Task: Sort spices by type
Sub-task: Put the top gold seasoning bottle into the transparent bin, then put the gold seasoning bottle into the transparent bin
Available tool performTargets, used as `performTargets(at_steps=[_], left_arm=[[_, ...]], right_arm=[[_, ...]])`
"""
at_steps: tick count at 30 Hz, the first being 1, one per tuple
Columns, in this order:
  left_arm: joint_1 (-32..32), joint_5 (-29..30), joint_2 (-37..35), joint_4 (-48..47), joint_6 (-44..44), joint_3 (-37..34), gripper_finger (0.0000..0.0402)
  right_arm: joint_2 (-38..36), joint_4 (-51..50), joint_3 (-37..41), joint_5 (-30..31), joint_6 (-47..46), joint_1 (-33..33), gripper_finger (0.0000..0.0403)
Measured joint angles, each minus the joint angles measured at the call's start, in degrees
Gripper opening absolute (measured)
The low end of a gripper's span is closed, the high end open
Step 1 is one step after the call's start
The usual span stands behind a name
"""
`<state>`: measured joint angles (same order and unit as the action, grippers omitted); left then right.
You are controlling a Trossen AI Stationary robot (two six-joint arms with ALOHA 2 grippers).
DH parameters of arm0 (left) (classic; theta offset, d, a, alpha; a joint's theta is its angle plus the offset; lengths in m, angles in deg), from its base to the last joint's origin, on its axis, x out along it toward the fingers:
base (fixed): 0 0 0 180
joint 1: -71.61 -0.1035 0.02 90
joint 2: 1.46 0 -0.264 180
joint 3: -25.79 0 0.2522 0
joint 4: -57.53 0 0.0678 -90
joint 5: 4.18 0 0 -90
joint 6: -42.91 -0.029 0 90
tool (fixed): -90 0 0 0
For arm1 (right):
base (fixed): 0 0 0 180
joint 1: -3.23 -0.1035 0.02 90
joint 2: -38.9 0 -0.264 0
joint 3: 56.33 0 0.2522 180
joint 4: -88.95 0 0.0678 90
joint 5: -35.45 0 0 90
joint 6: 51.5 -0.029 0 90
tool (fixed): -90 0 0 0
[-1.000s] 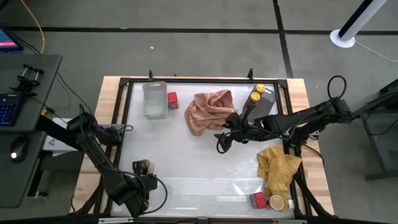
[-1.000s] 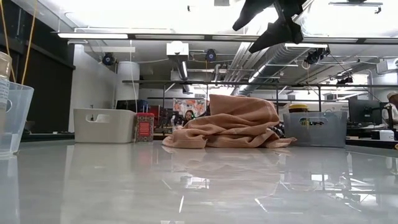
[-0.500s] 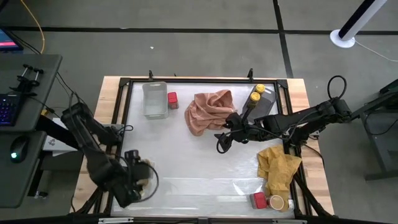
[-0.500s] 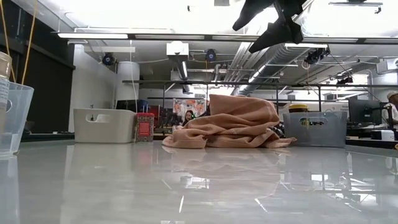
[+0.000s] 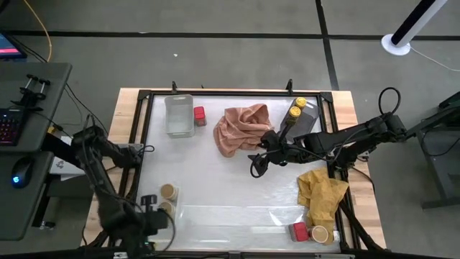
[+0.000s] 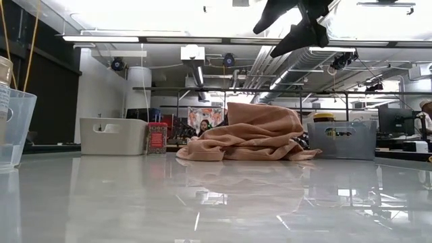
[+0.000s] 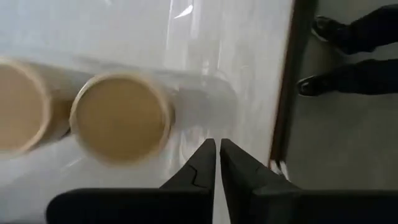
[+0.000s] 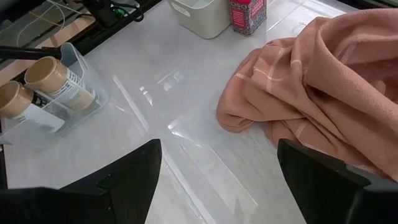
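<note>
**Item 1, left gripper (image 7: 217, 142).** My fingers are pressed together and hold nothing. They hang above the table's near-left corner, just beside the clear tray (image 8: 99, 93).

**Item 2, tan-lidded jars, two.** The nearer jar (image 7: 121, 115) and its neighbour (image 7: 18, 106) stand side by side in that tray, close to my fingertips. Risk: if I swing away low, my closed fingers may clip the nearer lid and tip the jar, or shove the light tray along the slick tabletop.

**Item 3, right gripper (image 5: 255, 167).** It waits with its fingers spread, well off toward mid-table beside the pink cloth (image 5: 241, 128). Risk: a finger may catch a fold as it comes down, and the cloth would be dragged along.

**Item 4, unsorted pair.** A third tan-lidded jar (image 5: 320, 234) and a red box (image 5: 300, 231) sit touching or nearly so by the yellow cloth (image 5: 321, 194), far across from me. Risk: a wide grip there may take both or knock one over.

**Item 5, farthest.** The other red box (image 5: 199, 115) sits beside the pale bin (image 5: 179, 115). Two yellow-lidded jars (image 5: 296, 108) stand in the grey tray (image 5: 310, 122). I judge these low risk.
</note>
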<state>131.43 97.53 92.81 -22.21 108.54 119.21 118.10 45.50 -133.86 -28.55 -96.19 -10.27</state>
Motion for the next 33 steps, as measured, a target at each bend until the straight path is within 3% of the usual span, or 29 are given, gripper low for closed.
performTargets(at_steps=[6,13,19,24,30,33], left_arm=[[-2.65,-0.48,2.46,-3.95,2.34,-2.13,0.0001],[-4.65,-0.30,1.14,-2.03,-0.82,-2.21,0.0000],[-3.33,-3.59,-2.35,-8.42,-2.17,2.58,0.0000],[-2.99,1.99,-5.85,-24.72,8.80,2.06,0.0000],[-11.12,2.12,-10.26,-19.86,7.04,-6.73,0.0000],[-16.99,9.49,-13.34,-17.67,6.64,-6.01,0.0000]], right_arm=[[0.00,-0.12,0.00,-0.02,-0.04,0.02,0.0317],[0.00,-0.17,0.00,-0.39,-0.04,0.00,0.0317],[0.00,-0.41,0.00,-0.83,0.11,0.00,0.0317],[0.00,-0.56,0.00,-0.87,0.17,0.00,0.0317],[0.00,-0.69,0.00,-0.98,0.17,0.02,0.0317],[-0.54,-0.81,-0.17,-1.02,-0.04,0.00,0.0317]])
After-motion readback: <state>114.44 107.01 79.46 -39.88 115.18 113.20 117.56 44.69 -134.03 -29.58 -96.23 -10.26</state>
